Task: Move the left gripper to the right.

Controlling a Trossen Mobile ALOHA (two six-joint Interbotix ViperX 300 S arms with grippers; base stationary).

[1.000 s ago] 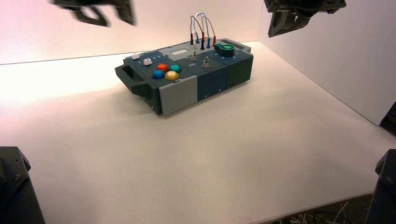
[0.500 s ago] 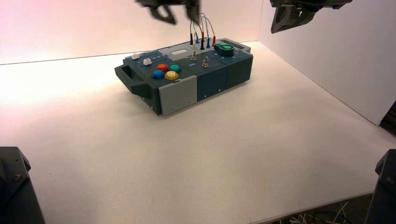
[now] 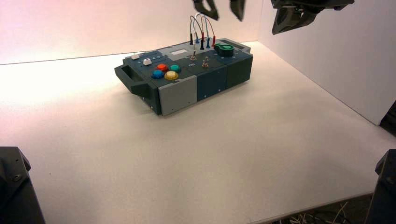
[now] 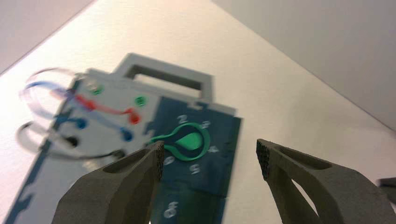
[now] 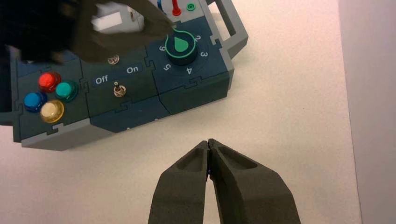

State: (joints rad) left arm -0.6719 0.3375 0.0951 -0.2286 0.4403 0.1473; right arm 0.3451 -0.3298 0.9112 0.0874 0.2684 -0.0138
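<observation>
White walls rise behind the pale counter [image 3: 187, 154], and against them only the two dark finger tips of the left claw [image 3: 219, 8] show in the high view, its body cut off by the frame's upper edge. Its fingers [image 4: 116, 186] stand spread with nothing between them, pointing down at the box [image 3: 187, 77], whose blurred green knob [image 4: 187, 142] and looping wires [image 3: 201, 28] lie below it. Beside it, the right claw [image 5: 208, 147] hangs pressed together, empty, over bare counter just off the box's knob end.

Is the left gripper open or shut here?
Open. The left gripper shows a wide gap between its fingers, with the green knob visible beyond.
</observation>
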